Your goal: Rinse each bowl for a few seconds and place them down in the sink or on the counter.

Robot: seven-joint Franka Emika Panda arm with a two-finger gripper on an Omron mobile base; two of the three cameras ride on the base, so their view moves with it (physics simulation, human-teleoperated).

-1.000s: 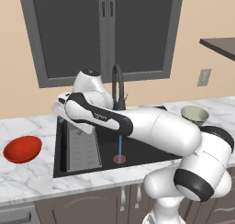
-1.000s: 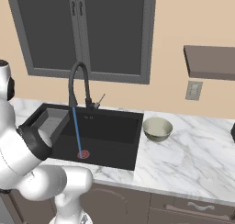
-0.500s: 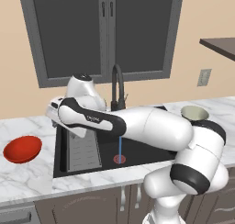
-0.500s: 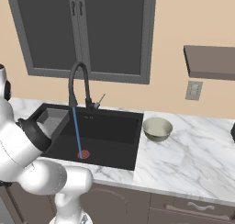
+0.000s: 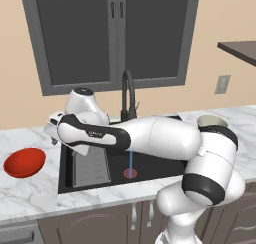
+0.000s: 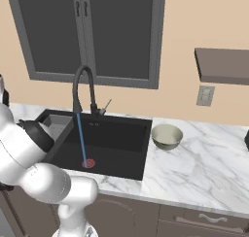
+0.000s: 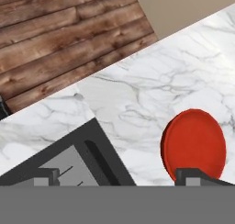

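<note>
The shallow red bowl [image 5: 24, 162] lies on the white marble counter [image 5: 30, 198] left of the black sink [image 5: 152, 164]. In the hand view the red bowl [image 7: 195, 142] shows at the lower right, just beyond my right fingertip [image 7: 197, 175]. My gripper [image 7: 121, 177] is open with nothing between its fingers. It hangs over the sink's left rim [image 7: 98, 145]; the gripper [image 5: 54, 134] is a little right of the red bowl. The grey-beige bowl [image 6: 167, 135] stands upright on the counter [image 6: 204, 158] right of the sink [image 6: 114, 134]. Water [image 6: 81, 139] runs from the tap [image 6: 81, 88] onto the red drain [image 6: 88, 163].
A grey ribbed tray insert [image 5: 92, 168] fills the sink's left part. My arm spans the basin from right to left in the left base view. Dark window panes sit behind the tap [image 5: 127, 95]. A brown shelf [image 6: 221, 63] hangs at the right. Wooden floor [image 7: 69, 30] shows past the counter's edge.
My arm has swung left, carrying the hand from above the sink's left part to over its left rim, closer to the red bowl. Both bowls stay put and the water keeps running.
</note>
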